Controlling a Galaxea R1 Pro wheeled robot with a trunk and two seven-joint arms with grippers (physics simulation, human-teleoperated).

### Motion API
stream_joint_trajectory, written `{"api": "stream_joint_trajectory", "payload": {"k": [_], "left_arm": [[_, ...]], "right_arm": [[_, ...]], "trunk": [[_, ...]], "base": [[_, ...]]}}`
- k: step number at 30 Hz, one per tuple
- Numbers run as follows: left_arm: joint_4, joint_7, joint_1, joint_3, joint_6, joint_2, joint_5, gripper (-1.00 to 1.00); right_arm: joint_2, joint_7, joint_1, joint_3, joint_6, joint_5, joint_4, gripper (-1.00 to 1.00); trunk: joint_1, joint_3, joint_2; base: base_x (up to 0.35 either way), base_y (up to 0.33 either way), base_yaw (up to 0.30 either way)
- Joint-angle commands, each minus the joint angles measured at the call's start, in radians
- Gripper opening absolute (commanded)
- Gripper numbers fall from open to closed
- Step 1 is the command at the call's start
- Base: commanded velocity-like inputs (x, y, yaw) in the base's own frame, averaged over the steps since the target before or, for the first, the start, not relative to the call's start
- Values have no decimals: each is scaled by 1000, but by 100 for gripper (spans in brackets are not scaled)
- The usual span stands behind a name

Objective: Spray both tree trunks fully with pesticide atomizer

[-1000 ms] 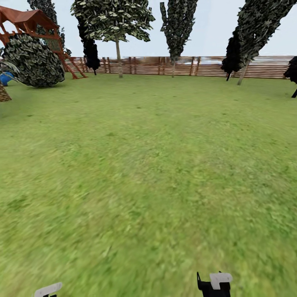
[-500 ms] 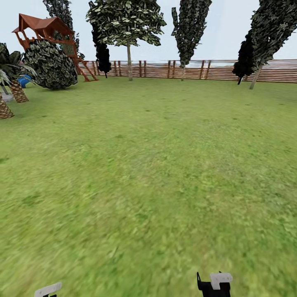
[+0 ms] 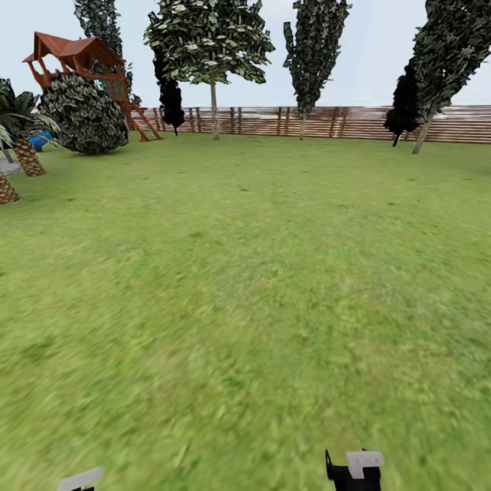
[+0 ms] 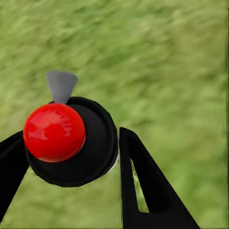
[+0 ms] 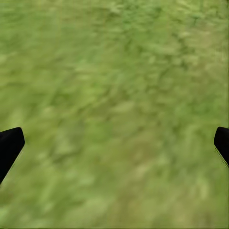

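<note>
Low in the left wrist frame, the left gripper [image 4: 71, 157] is clamped around the pesticide atomizer [image 4: 71, 140], red cap and grey nozzle above blurry grass [image 4: 167, 62]. In the right wrist frame, the right gripper [image 5: 114, 143] is spread wide, fingertips [image 5: 9, 145] at opposite edges, holding nothing.

Left gripper [image 4: 71, 157] fingers [image 4: 143, 186] clamp a round object; right gripper [image 5: 114, 143] fingers [image 5: 9, 145] spread wide.
</note>
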Motion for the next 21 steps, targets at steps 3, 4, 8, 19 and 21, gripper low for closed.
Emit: {"api": "stream_joint_trajectory", "payload": {"k": [3, 4, 8, 19, 21], "left_arm": [[0, -34, 18, -4, -64, -3, -51, -100], [0, -62, 28, -7, -116, -4, -72, -100], [0, -86, 48, -12, -175, -9, -85, -100], [0, -74, 50, -5, -168, -11, -76, -100], [1, -73, 50, -4, -167, -11, -75, -100]], "right_arm": [[0, -9, -1, 8, 0, 4, 1, 100], [0, -9, -1, 8, 0, 5, 1, 100], [-1, -8, -1, 8, 0, 5, 1, 100], [-2, -1, -1, 11, 0, 9, 1, 100], [-2, -1, -1, 11, 0, 9, 1, 100]], "trunk": [[0, 4, 0], [0, 5, 0], [0, 11, 0], [0, 11, 0], [0, 12, 0]], "base": [[339, 0, 0], [339, 0, 0], [339, 0, 0], [340, 0, 0], [340, 0, 118]]}}
